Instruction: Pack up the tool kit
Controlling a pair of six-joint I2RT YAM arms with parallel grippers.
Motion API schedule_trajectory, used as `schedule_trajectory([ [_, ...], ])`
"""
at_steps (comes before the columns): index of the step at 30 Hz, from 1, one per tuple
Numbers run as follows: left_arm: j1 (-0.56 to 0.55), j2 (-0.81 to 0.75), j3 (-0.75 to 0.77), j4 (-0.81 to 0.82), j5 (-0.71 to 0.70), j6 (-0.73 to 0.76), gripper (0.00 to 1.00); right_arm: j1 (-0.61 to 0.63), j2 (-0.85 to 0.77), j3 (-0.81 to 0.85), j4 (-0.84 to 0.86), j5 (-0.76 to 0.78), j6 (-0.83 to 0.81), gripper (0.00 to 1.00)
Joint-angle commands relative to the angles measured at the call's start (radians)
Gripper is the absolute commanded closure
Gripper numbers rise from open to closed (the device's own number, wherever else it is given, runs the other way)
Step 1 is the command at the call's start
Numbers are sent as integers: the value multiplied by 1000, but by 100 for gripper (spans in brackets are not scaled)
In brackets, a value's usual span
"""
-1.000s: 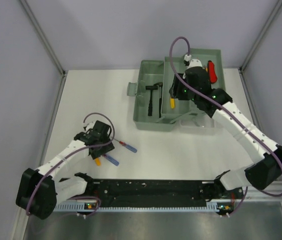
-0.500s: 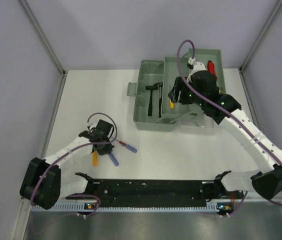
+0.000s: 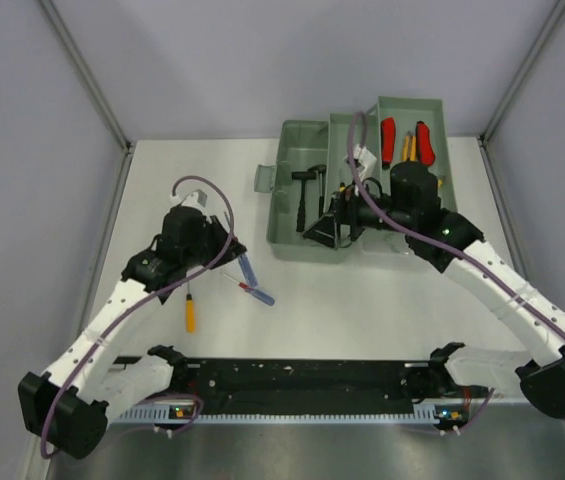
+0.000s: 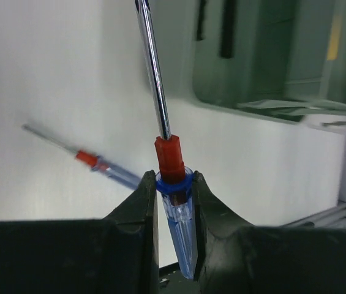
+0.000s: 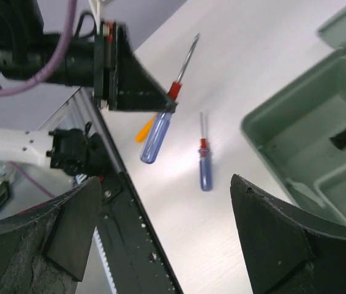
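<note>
Since a second ago the left arm has risen from the table (image 3: pixel 162 190) with a blue screwdriver (image 3: pixel 247 268) pinched in the left fingers (image 3: pixel 230 250). The right arm has shifted left over the toolbox (image 3: pixel 288 150), and the right fingers (image 3: pixel 324 230) have spread wide with nothing between them.

From above, the white table sits between plain grey walls, with metal posts running up the far corners. A second blue screwdriver (image 3: pixel 260 294) and a yellow screwdriver (image 3: pixel 190 314) lie on the table near the left arm, well apart from the toolbox. The grey-green toolbox stands open at the far right of the table. Its left tray holds a small hammer (image 3: pixel 308 178) among black tools. The far right compartment holds red-handled pliers (image 3: pixel 388 140), with yellow handles (image 3: pixel 409 150) just beside them.

At the left wrist, the fingers (image 4: pixel 137 208) close narrowly on the blue handle (image 4: pixel 177 211) just under its red collar, and the shaft points up. The second blue screwdriver (image 4: pixel 102 166) lies flat to the left. A corner of the toolbox (image 4: pixel 270 67) fills the upper right.

At the right wrist, the two fingers (image 5: pixel 56 239) stand far apart and empty. Between them show the held screwdriver (image 5: pixel 158 131), the one on the table (image 5: pixel 204 164), and the toolbox rim (image 5: pixel 264 128).
</note>
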State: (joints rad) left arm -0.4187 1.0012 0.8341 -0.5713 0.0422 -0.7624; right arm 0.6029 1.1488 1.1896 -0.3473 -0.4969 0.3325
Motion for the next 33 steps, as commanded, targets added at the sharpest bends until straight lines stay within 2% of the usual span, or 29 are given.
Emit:
schedule_trajectory([
  [1,0,-90,82,224,244,86,100,115,51,2,82,-135,-46,16],
  [3,0,-113,69,330,339,86,100,167,81,15,83,-123,-50,16],
  [8,-2,-125,45,534,475,25,100,242,137,34,111,-78,-12,16],
  [13,-3,-133,19,686,504,-43,100,242,173,47,157,-65,54,21],
  [19,-8,-136,10,729,504,-69,100,242,198,54,218,-69,120,27],
  [21,-8,-134,11,734,507,-71,100,244,203,56,237,-72,135,34],
  [22,-8,-134,10,734,507,-71,100,242,207,59,241,-69,145,41],
  [23,-8,-134,10,734,509,-68,100,242,212,61,243,-71,151,49],
  [24,-6,-136,11,731,512,-66,100,242,213,64,243,-66,154,63],
  [25,-8,-134,13,725,510,-63,100,242,213,65,246,-62,158,74],
  [27,-8,-134,20,699,509,-46,91,244,210,65,237,-36,158,90],
  [29,-8,-136,37,662,504,-14,67,242,201,68,220,10,149,100],
  [30,-8,-139,49,634,505,6,56,242,193,71,209,36,139,100],
  [32,-8,-148,77,576,475,52,44,239,180,85,167,118,110,100],
  [33,-6,-157,91,497,443,78,37,236,175,96,142,157,93,100],
])
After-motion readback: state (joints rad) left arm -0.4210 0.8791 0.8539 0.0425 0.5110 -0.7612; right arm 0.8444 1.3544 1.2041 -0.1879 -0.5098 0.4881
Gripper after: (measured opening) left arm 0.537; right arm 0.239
